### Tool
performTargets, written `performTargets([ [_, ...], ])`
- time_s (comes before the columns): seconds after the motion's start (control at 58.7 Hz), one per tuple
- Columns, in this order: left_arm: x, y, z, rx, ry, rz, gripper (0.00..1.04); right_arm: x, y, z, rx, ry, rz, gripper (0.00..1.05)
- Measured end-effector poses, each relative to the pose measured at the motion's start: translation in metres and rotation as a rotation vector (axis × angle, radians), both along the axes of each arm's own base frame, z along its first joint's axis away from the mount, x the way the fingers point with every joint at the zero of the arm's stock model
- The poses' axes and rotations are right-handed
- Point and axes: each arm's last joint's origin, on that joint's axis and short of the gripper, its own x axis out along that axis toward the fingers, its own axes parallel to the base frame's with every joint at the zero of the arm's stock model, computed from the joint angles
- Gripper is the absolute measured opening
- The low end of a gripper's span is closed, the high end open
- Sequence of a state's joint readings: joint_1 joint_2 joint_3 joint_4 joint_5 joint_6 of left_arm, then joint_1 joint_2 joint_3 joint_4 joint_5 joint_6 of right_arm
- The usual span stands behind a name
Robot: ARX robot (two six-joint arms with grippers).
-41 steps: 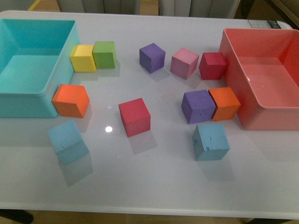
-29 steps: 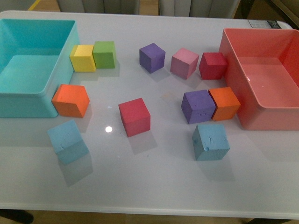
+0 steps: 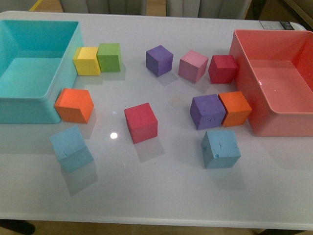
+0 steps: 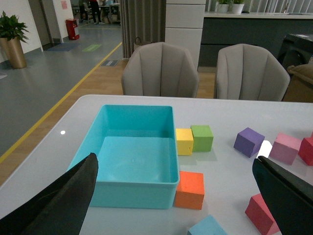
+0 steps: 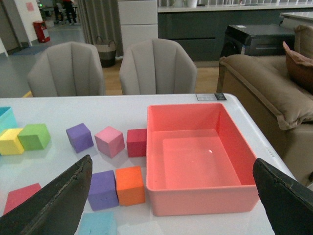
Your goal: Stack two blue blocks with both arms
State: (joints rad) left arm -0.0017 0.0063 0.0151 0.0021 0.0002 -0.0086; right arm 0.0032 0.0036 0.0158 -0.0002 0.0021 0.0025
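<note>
Two light blue blocks lie on the white table. One blue block (image 3: 71, 148) sits front left, below the orange cube; its top corner shows in the left wrist view (image 4: 208, 227). The other blue block (image 3: 221, 148) sits front right, below the purple and orange cubes; it shows in the right wrist view (image 5: 98, 224). No arm shows in the front view. My left gripper (image 4: 176, 203) is open and empty, held above the table's front left. My right gripper (image 5: 171, 200) is open and empty, above the front right.
A teal bin (image 3: 54, 90) stands at the left, a pink-red bin (image 3: 244, 93) at the right. Between them lie yellow (image 3: 86, 60), green (image 3: 109, 57), orange (image 3: 74, 105), red (image 3: 141, 122), purple (image 3: 159, 60), pink (image 3: 193, 65), dark red (image 3: 223, 68), purple (image 3: 207, 111) and orange (image 3: 235, 108) cubes.
</note>
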Motion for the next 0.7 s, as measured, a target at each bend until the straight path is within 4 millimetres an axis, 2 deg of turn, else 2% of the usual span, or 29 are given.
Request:
performTargets([
  [0.119,0.000,0.000,0.000,0.000,0.000,0.000,0.96,0.000,0.000,0.000,-0.005,0.011,0.010,0.96],
  [0.222,0.000,0.000,0.000,0.000,0.000,-0.001,0.96,0.005,-0.004,0.000,-0.036,0.448,0.206,0.96],
  [0.29,0.000,0.000,0.000,0.000,0.000,0.000,0.96,0.016,-0.008,-0.002,-0.024,0.568,0.227,0.96],
  [0.46,0.000,0.000,0.000,0.000,0.000,0.000,0.96,0.059,-0.009,-0.008,-0.062,0.626,0.222,0.96],
  [0.699,0.000,0.000,0.000,0.000,0.000,0.000,0.96,0.127,0.026,-0.046,-0.155,0.711,0.275,0.96],
])
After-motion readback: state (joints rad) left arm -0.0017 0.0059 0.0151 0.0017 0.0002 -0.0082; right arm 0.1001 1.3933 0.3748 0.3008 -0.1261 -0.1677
